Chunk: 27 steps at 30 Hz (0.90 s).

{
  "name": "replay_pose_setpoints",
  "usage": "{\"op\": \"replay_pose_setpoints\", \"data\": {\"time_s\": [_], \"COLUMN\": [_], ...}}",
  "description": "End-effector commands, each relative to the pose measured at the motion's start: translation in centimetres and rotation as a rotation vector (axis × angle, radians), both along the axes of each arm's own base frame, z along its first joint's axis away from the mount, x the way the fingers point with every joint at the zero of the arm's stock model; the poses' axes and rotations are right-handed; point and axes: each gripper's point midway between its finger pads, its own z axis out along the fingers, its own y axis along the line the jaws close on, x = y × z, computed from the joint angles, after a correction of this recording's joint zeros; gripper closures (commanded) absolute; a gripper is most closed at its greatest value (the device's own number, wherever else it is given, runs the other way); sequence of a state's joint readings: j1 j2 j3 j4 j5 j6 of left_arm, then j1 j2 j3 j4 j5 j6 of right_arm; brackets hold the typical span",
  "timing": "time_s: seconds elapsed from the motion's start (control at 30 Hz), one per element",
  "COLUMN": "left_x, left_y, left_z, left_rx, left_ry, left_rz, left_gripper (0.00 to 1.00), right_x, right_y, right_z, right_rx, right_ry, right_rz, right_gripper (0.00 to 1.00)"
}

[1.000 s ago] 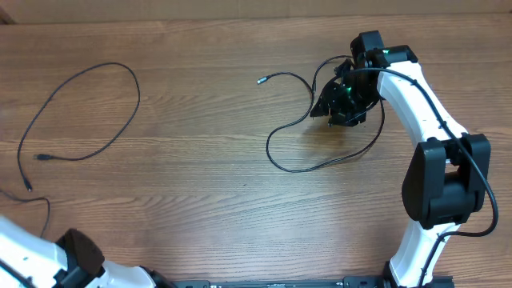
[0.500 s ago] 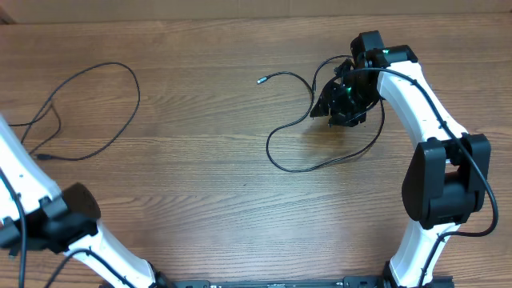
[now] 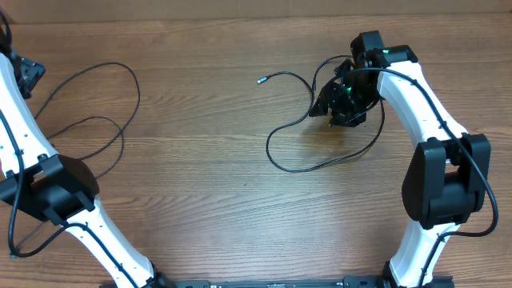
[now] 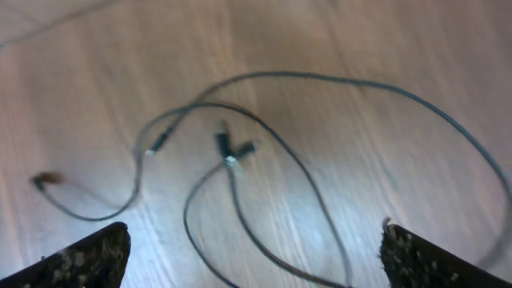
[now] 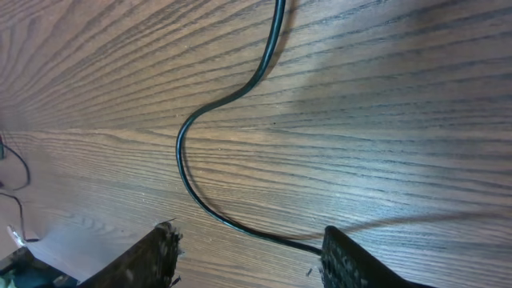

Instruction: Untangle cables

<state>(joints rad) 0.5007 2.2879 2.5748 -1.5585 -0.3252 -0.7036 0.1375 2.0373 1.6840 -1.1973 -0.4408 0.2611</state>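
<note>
Over far-left corner: left tool (image 4: 254,240) spread wide above looped cables (image 4: 225,145).
Toward far-right corner: right tool (image 5: 248,236) parted, low over another cable (image 5: 178,156).

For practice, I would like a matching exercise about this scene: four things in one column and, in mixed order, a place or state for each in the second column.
Things:
1. left gripper
2. right gripper
3. silvery plug
4. left cable

Places or states:
A. free cord end, far middle of the table
B. wide loops at the left side
C. open, above several small plugs
D. open, with one curved cord before it

Pairs: 1-C, 2-D, 3-A, 4-B
</note>
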Motion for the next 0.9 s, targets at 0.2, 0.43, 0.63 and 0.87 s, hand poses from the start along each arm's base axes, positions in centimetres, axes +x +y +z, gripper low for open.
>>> {"op": "replay_pose_setpoints", "data": {"time_s": [0.2,0.43,0.63,0.87], "left_x": [4.3,6.1,7.0,4.4], "left_y": [-11.7,-24.4,-37.5,-54.9], "left_z": [8.4,7.6,5.6,0.4], "left_rx": [-0.167,-0.24,-0.22,-0.217], "left_ry": [-0.302,-0.23,-0.162,-0.1], "left_rz": [-0.559,-0.866,-1.29,-1.959], "left_gripper": [0.01,0.05,0.09,0.2], "right_x": [3.4,5.0,5.2,4.3], "right_y": [-0.5,-3.7,-11.7,-21.8], "right_z": [2.9,8.2,10.3,10.3], "right_rx": [-0.004,0.007,0.007,-0.054], "right_ry": [-0.183,-0.299,-0.322,-0.354], "right_rz": [-0.014,-0.094,-0.277,-0.429], "right_gripper": [0.38,0.28,0.21,0.18]}}
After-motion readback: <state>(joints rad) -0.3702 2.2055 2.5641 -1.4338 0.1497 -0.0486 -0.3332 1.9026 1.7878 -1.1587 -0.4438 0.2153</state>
